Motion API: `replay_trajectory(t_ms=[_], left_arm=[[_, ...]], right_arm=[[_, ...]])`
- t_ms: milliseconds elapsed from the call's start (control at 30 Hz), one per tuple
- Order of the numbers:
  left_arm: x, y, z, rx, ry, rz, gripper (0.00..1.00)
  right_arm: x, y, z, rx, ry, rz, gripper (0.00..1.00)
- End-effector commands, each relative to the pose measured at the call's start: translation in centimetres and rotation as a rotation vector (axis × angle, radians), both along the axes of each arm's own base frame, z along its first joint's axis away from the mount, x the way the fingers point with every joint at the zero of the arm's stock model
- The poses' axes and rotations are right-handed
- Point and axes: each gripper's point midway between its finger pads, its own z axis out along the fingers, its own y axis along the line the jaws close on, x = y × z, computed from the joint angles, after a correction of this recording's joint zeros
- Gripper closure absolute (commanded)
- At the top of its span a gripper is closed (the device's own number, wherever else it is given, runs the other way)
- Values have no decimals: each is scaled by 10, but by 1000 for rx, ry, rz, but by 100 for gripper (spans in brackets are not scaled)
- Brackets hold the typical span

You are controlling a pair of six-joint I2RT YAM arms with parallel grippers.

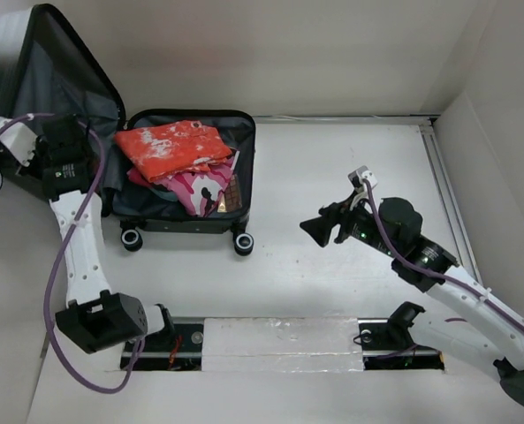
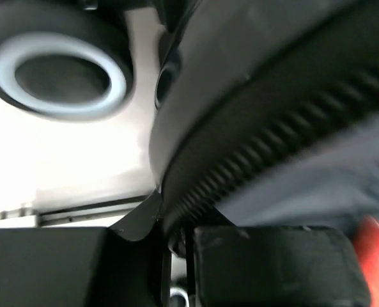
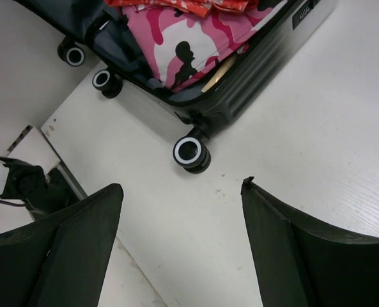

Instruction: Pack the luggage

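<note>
The luggage (image 1: 249, 168) lies open at the back left, its grey-lined lid (image 1: 41, 62) leaning up to the left. An orange-red cloth (image 1: 169, 146) and a pink camouflage cloth (image 1: 200, 190) lie in the base. My left gripper (image 1: 54, 177) is down at the lid's lower edge; in the left wrist view it (image 2: 176, 236) is shut on the lid's toothed rim (image 2: 253, 160), close to a wheel (image 2: 58, 67). Over bare table to the right, my right gripper (image 1: 319, 230) hangs open and empty. Its wrist view shows the gripper (image 3: 183, 188) short of a luggage wheel (image 3: 191, 152).
A long taped slot (image 1: 279, 340) runs along the near table edge between the arm bases. White walls close off the back and right side (image 1: 500, 177). A rail (image 1: 443, 185) runs along the right wall's foot.
</note>
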Motion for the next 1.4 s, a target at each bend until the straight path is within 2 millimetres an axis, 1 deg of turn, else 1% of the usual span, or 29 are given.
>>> replay_trajectory(t_ms=[0,33,67,133,200,233,267,333,367,400,433,500,600,633,700,733,800,933,1000,1033,1067,1100,1133,1167,1200,1233,1267,1333,1367], left_arm=[[11,-53,51,46,-166,-212,100],[17,-68,44,36,-174,-272,100],[19,-95,55,42,-230,-373,100],[27,-130,51,7,-271,-522,100],[32,-169,38,-26,-304,-724,100],[40,-202,32,-85,-333,-909,100],[42,-219,3,-117,-297,-1011,100],[34,-249,9,-106,-372,-1198,100],[29,-279,6,-132,-382,-1376,100],[25,-295,-3,-138,-371,-1478,100],[14,-322,3,-144,-385,-1657,100],[9,-342,-7,-178,-345,-1792,99],[11,-351,6,-179,-351,-1858,100],[13,-356,12,-186,-367,-1890,92],[14,-370,21,-225,-396,-1982,58],[6,-384,23,-278,-401,-2084,6],[6,-397,18,-373,-366,-2196,0],[-8,-403,29,-269,-334,-2264,0],[-23,-405,50,-166,-383,-2256,0],[-20,-401,68,-143,-451,-2198,0],[0,-381,83,-88,-499,-2006,0],[7,-369,97,-62,-539,-1911,0],[20,-358,97,-75,-531,-1820,0],[41,-332,98,-79,-526,-1630,0],[52,-323,96,-102,-517,-1561,6],[74,-311,88,-141,-482,-1494,13],[87,-302,85,-164,-480,-1451,28],[122,-270,75,-215,-467,-1291,40],[133,-256,70,-225,-455,-1236,42]], right_arm=[[-1,5,14,41,-51,23,20],[-1,5,14,41,-51,23,20],[-2,3,18,53,-53,13,20],[-3,1,22,68,-58,3,20],[-4,0,25,81,-57,2,20],[-4,0,25,81,-57,2,20],[-2,1,30,96,-58,-9,20],[4,4,27,84,-45,-18,20],[8,5,30,88,-51,-27,20],[9,7,33,94,-45,-28,20],[16,9,36,94,-47,-40,20],[21,12,39,97,-37,-52,20],[27,16,48,111,-40,-62,20],[30,18,55,121,-50,-62,20],[30,20,56,120,-50,-65,20],[33,20,61,124,-56,-77,20],[35,18,65,126,-61,-95,20],[43,11,69,118,-62,-152,20],[47,10,70,117,-63,-172,20],[52,11,65,105,-54,-184,20],[55,12,61,97,-48,-194,20],[59,12,62,93,-47,-209,23],[64,16,57,73,-43,-208,35],[68,16,52,60,-35,-226,46],[75,13,58,64,-45,-262,58],[84,17,49,40,-28,-281,80],[90,17,49,24,-36,-297,84],[105,12,54,22,-40,-344,85],[116,14,45,-6,-28,-357,87]])
